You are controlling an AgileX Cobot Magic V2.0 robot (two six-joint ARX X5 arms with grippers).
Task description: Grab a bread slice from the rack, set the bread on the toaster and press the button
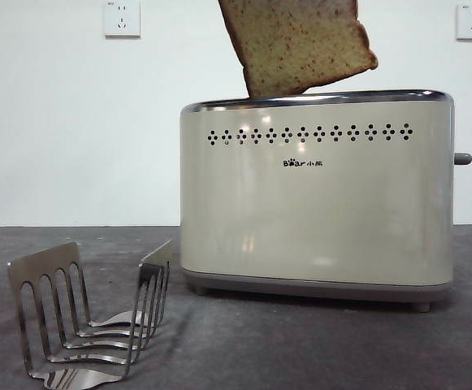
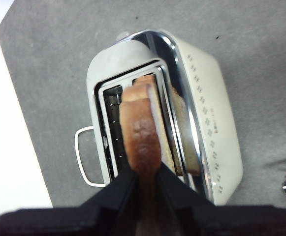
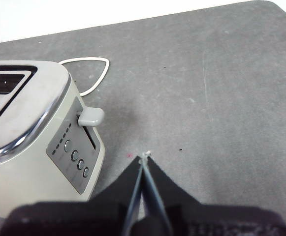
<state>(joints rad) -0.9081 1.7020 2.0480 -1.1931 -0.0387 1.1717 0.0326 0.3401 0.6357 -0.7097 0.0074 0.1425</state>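
The left gripper has its two black jaws pinching the slice of bread by its brown crust edge, one jaw on each flat side. The bread hangs in the air right over the toaster, above the open slots in the shiny top, and its low corner is already down at the slot. In the front view the slice of bread is up at 12 o'clock, tilted so one corner points down toward the chrome rim, and that corner is hidden behind the rim. The gripper itself is out of sight above that picture. The toaster is big and cream colored, with a row of little dot holes and a small "Bear" word on its side (the word is in the middle of the wide face). The button sticks out at 3 o'clock from the narrow end of the toaster. The rack stands at 7 o'clock in the front view, low on the grey table, well apart from the toaster, and its shiny slots have no bread in them. The right gripper has its jaws pressed together with nothing between them. It hangs over the bare table near the narrow end of the toaster, and the button is near it, to the side, not touching. Two white wall sockets sit high on the wall behind.
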